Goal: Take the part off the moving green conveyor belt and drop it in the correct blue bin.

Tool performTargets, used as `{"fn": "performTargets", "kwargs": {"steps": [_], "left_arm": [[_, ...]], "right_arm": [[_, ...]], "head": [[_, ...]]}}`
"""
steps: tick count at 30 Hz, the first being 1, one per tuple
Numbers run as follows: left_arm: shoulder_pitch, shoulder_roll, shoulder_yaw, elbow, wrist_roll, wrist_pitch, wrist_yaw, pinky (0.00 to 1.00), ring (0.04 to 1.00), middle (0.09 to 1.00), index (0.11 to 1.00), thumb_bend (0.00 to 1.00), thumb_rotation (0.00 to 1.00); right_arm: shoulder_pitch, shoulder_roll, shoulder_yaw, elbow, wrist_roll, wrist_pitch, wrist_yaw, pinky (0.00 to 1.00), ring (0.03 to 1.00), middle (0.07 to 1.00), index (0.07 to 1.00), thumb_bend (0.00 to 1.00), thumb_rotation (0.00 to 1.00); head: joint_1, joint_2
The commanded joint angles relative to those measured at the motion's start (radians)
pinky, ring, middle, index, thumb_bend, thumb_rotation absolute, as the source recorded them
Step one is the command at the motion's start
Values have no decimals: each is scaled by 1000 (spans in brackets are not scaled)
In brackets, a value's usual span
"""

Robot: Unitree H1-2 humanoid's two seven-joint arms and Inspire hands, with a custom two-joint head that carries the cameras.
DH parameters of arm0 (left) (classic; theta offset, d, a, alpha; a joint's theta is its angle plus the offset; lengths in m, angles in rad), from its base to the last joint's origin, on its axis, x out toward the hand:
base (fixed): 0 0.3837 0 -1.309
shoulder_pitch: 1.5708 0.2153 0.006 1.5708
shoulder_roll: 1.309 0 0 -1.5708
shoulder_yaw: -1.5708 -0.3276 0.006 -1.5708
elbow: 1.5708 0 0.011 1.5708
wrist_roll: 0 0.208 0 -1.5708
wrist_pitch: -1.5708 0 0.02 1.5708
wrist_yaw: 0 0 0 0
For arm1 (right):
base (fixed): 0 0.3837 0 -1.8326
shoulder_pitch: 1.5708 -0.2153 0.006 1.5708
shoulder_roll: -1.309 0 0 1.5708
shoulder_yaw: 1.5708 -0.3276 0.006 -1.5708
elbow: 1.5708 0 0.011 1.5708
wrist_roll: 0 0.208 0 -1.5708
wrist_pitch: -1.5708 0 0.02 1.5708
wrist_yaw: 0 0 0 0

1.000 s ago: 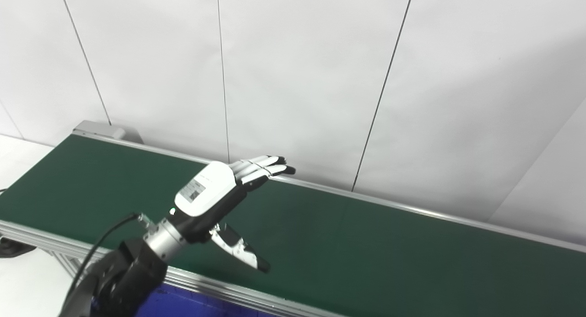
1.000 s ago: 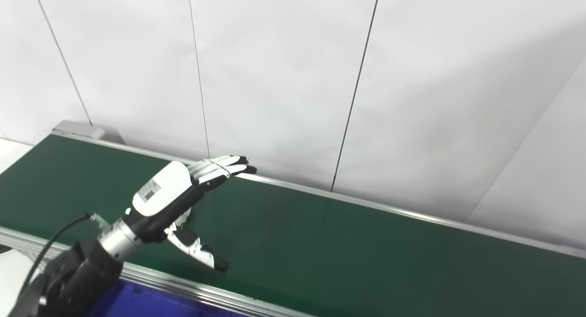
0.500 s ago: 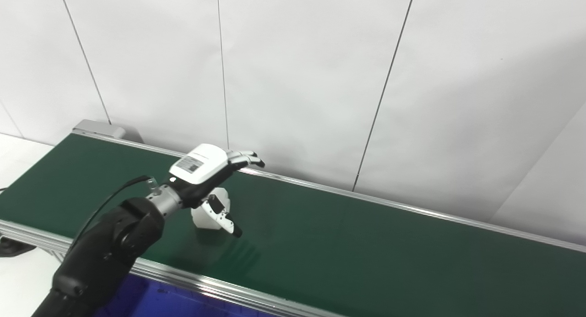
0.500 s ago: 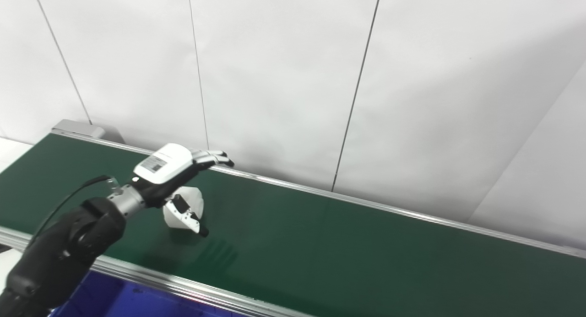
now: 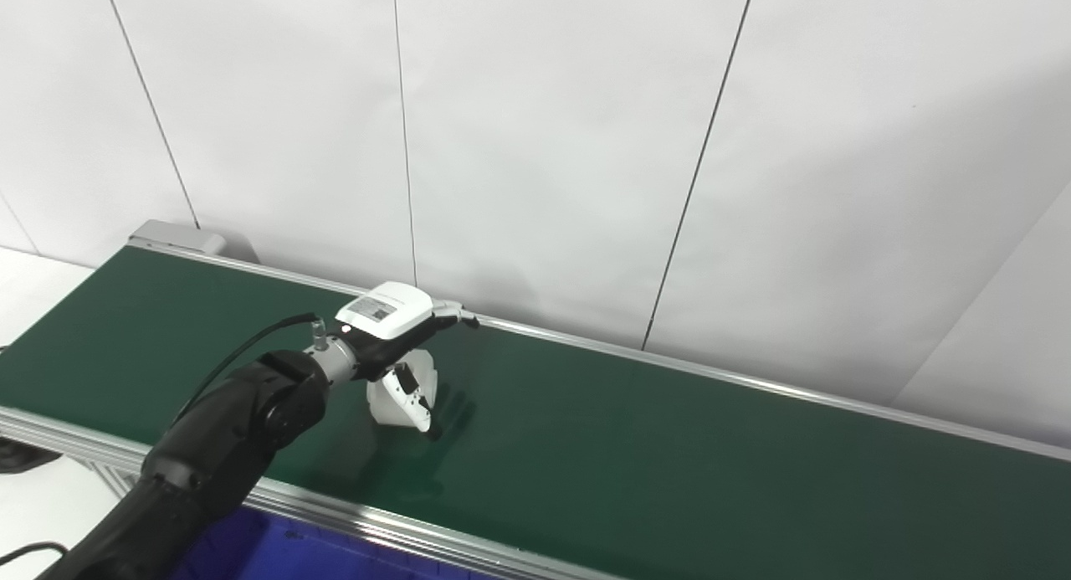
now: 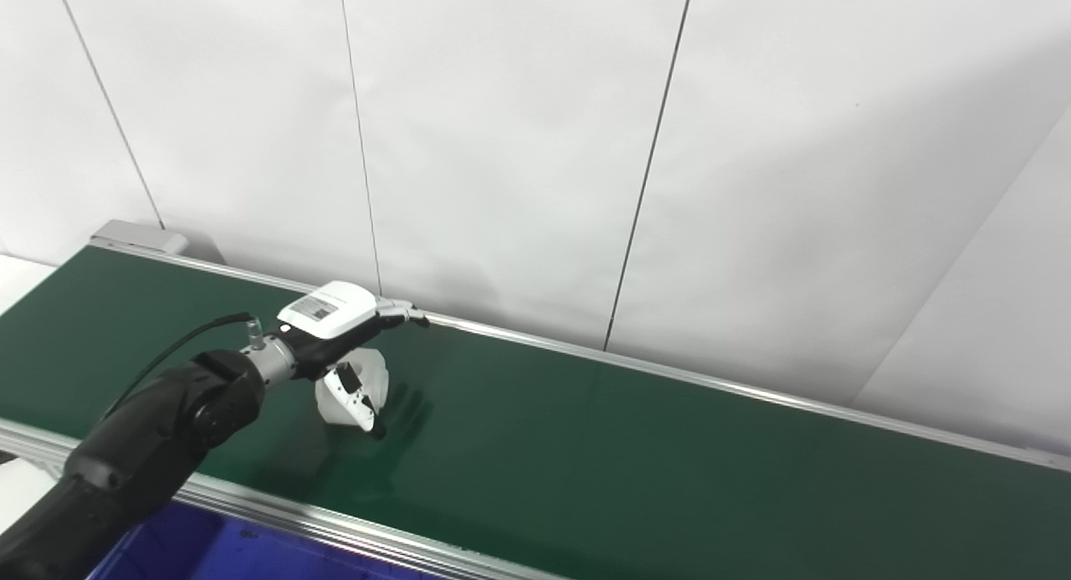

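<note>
Much of the white part (image 5: 407, 391) is hidden: the left hand (image 5: 393, 325) sits over it, palm down, so only its lower body and a curved side show beneath the white back of the hand. Its exact shape cannot be made out. The fingers (image 5: 458, 315) reach past the part toward the far edge of the belt and lie close together, while the thumb (image 5: 412, 400) hangs down across the part's near face, its dark tip close to the belt. Whether the hand actually pinches the part or only cups over it cannot be told; the part's base appears to rest on the belt. The left arm (image 5: 217, 438), black with a cable looping off the wrist, comes in from the bottom left corner and is cut off there. The right hand is nowhere in either view. The green conveyor belt (image 5: 669, 454) runs slantwise from the upper left to the lower right, framed by silver rails along its near and far edges; the part lies in the left half of the belt, nearer the far rail than the near one. A grey end cap (image 5: 180, 235) closes the belt's far left corner. Below the near rail, at the bottom left, only a strip of a blue bin (image 6: 209, 546) shows, the rest cut off by the picture's edge. Behind the belt stands a wall of white panels (image 5: 544, 145) split by thin dark seams.
</note>
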Motion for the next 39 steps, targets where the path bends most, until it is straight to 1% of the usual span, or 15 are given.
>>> {"fn": "performTargets", "kwargs": {"steps": [1,7,10,13,16,19,20,22,24,25,26,28,31,34,39], "left_arm": [[-62,9,-15,5,14,21,15,801,884,910,859,1000,449],[-85,-4,-66,64,44,43,51,773,866,898,846,1000,460],[-93,-3,-98,59,70,79,15,801,884,912,862,998,495],[-102,6,-143,57,104,94,-12,809,892,909,861,996,514],[-108,10,-172,64,119,111,-41,820,894,887,836,1000,517],[-109,10,-186,74,128,115,-16,795,859,847,807,992,476],[-103,2,-183,88,136,114,48,788,852,839,802,988,466],[-92,-14,-178,119,150,119,168,650,711,719,694,944,283],[-87,-26,-181,144,162,120,248,538,604,643,636,868,175],[-86,-29,-184,152,163,119,278,479,546,603,566,699,121],[-85,-30,-187,159,162,117,298,433,499,568,522,595,85],[-90,-33,-202,172,172,123,325,377,443,518,497,539,29],[-97,-30,-222,159,194,149,305,338,412,493,491,526,3],[-102,-28,-233,144,202,172,272,283,363,461,513,523,0],[-111,-20,-250,93,212,233,167,305,392,464,519,522,0]], "right_arm": [[4,3,-3,-25,3,-49,7,919,945,997,1000,926,1000],[11,5,-4,-36,6,-49,15,914,941,990,1000,923,1000],[16,8,-8,-42,15,-49,23,913,937,985,1000,918,1000],[23,11,-16,-48,20,-49,36,913,935,985,1000,921,1000],[29,14,-24,-54,24,-49,49,912,934,981,1000,926,1000],[34,15,-29,-60,24,-49,58,910,935,981,1000,925,1000],[36,15,-31,-63,24,-49,62,909,936,981,1000,924,1000],[40,16,-36,-69,25,-49,70,912,937,982,1000,924,1000],[43,18,-41,-71,24,-49,75,912,936,981,1000,925,1000],[44,18,-43,-72,24,-49,78,912,936,981,1000,924,1000],[46,19,-44,-73,23,-49,80,912,936,981,1000,925,1000],[47,21,-49,-74,23,-49,85,912,936,979,1000,930,1000],[50,23,-52,-76,20,-49,91,914,937,980,1000,934,1000],[52,24,-54,-76,14,-49,91,907,936,979,1000,939,1000],[53,26,-53,-80,15,-49,94,900,933,976,1000,932,1000]], "head": [[-1,1],[-7,10],[-8,13],[-9,18],[-11,21],[-13,23],[-15,24],[-16,26],[-16,28],[-16,29],[-16,29],[-16,29],[-18,32],[-19,33],[-20,36]]}}
